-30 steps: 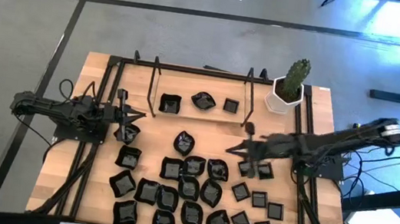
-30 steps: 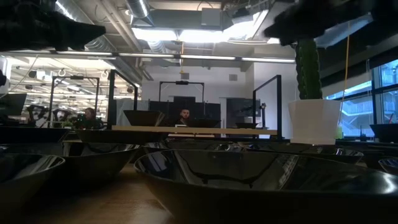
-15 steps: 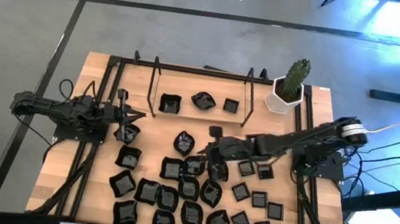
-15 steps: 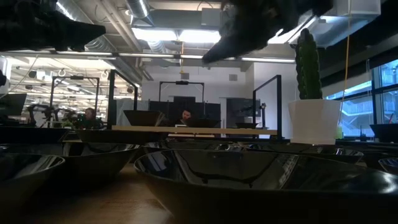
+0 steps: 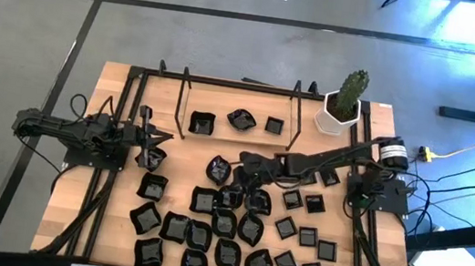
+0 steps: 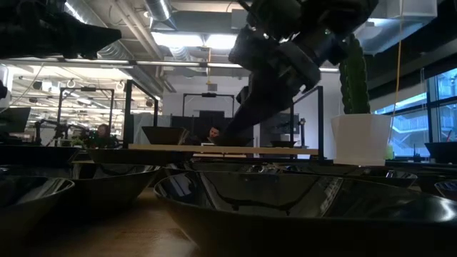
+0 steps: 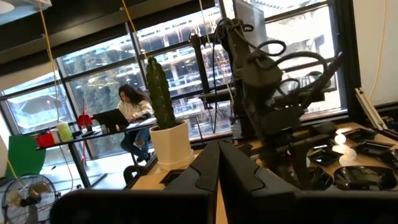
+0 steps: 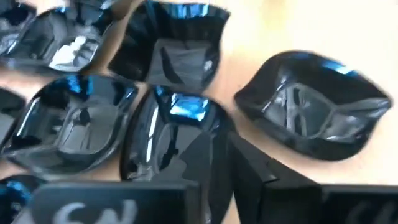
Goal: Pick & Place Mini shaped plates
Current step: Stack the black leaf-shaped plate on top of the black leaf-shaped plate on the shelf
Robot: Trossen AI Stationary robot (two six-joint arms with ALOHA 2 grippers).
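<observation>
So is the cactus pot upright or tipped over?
Upright. The white pot sits flat at the table's far right corner, and the cactus rises straight in the low view.

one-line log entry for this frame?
right gripper: low over mini shaped plates, centre of table | left gripper: shut, parked at table's left | three plates on rack

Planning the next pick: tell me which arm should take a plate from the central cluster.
Right. Its end effector already reaches over the central mini shaped plates, fingers just above one. The left end effector waits at the table's left side, beyond the cluster's edge.
</observation>
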